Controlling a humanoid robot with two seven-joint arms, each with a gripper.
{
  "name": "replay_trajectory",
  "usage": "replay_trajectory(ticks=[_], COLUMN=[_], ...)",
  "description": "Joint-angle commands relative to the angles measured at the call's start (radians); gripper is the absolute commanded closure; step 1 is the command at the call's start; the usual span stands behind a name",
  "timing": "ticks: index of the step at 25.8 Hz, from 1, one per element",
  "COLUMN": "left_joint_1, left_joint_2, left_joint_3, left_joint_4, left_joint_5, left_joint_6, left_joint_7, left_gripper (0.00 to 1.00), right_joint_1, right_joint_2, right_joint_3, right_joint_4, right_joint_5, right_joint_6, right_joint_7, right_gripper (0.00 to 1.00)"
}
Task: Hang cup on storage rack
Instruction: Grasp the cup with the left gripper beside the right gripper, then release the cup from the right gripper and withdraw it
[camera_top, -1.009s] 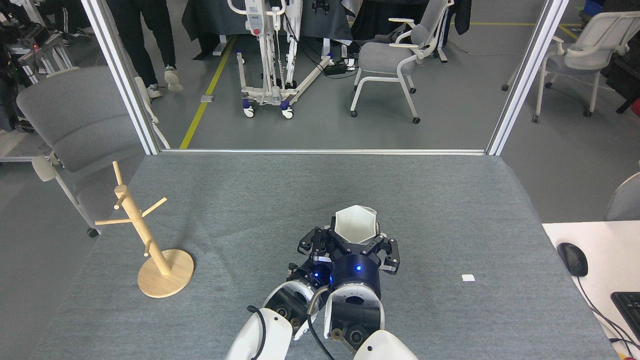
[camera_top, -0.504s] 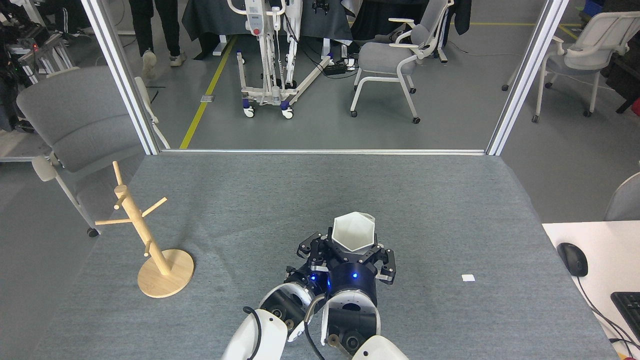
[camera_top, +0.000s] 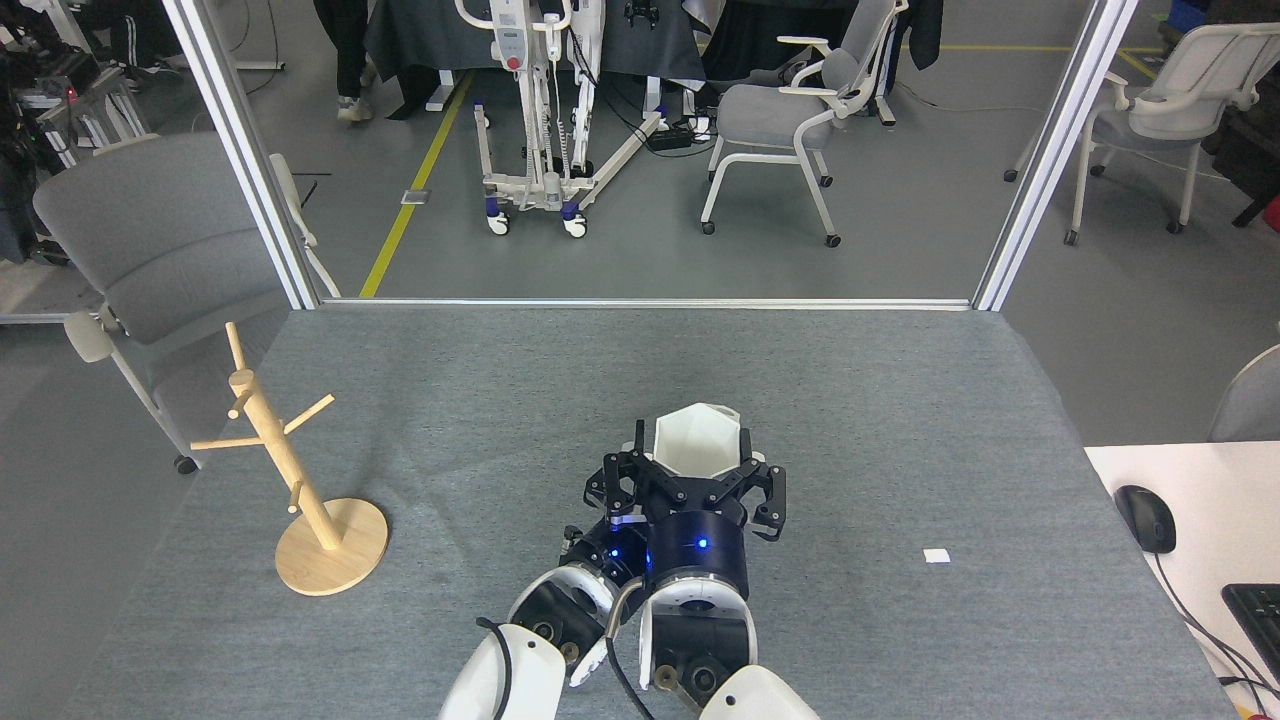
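- Right claw (camera_top: 697, 472): black, opening around the near side of matte white faceted cup (camera_top: 698, 450) with hexagonal rim, mouth upward, apparently raised just over the grey felt counter (camera_top: 900, 400), near its middle.
- Left claw (camera_top: 612, 520): tucked low against the right wrist, mostly hidden; cannot tell whether open or closed, or whether it holds anything.
- Light wooden mug-tree storage rack (camera_top: 290, 470), round disc base, slim post, angled pegs: well apart to the left, near the counter's left edge, all pegs bare.
- Handle partly visible from here, behind the cup's far right rim.
- Risk: smooth angled facets slipping in the grip during the long sideways carry.
- Risk: light rack tipping or sliding off the edge if nudged by cup or claw.
- Risk: peg missed if approach angle mismatches its upward tilt.
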Motion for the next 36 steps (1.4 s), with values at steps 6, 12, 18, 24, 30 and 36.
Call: replay_trajectory(ticks=[6, 12, 18, 24, 30, 36], left_joint_1=[0.042, 0.111, 0.290, 0.514, 0.646, 0.654], left_joint_2=[0.004, 0.045, 0.140, 0.240, 0.260, 0.272], left_joint_3=[0.002, 0.002, 0.086, 0.265, 0.557, 0.764], left_joint_4=[-0.004, -0.068, -0.280, -0.459, -0.476, -0.476], left_joint_5=[0.001, -0.004, -0.015, -0.032, -0.032, -0.030], left_joint_6=[-0.014, -0.013, -0.002, -0.005, -0.014, -0.014], left_joint_7=[0.025, 0.025, 0.006, 0.008, 0.055, 0.078], left_gripper=[1.00, 1.00, 1.00, 1.00, 1.00, 1.00], right_joint_1=[0.007, 0.015, 0.062, 0.228, 0.312, 0.332], right_joint_2=[0.019, 0.000, -0.092, -0.099, -0.086, -0.076], right_joint_3=[-0.107, -0.472, -0.855, -0.944, -0.946, -0.935], right_joint_4=[-0.006, -0.003, 0.089, 0.078, 0.026, 0.000], right_joint_5=[-0.141, -0.156, -0.156, -0.098, -0.050, -0.041], right_joint_6=[-0.115, -0.492, -1.070, -1.199, -1.192, -1.113], right_joint_7=[-0.434, -0.431, -0.391, -0.179, -0.197, -0.207], right_gripper=[0.02, 0.01, 0.01, 0.01, 0.01, 0.01])
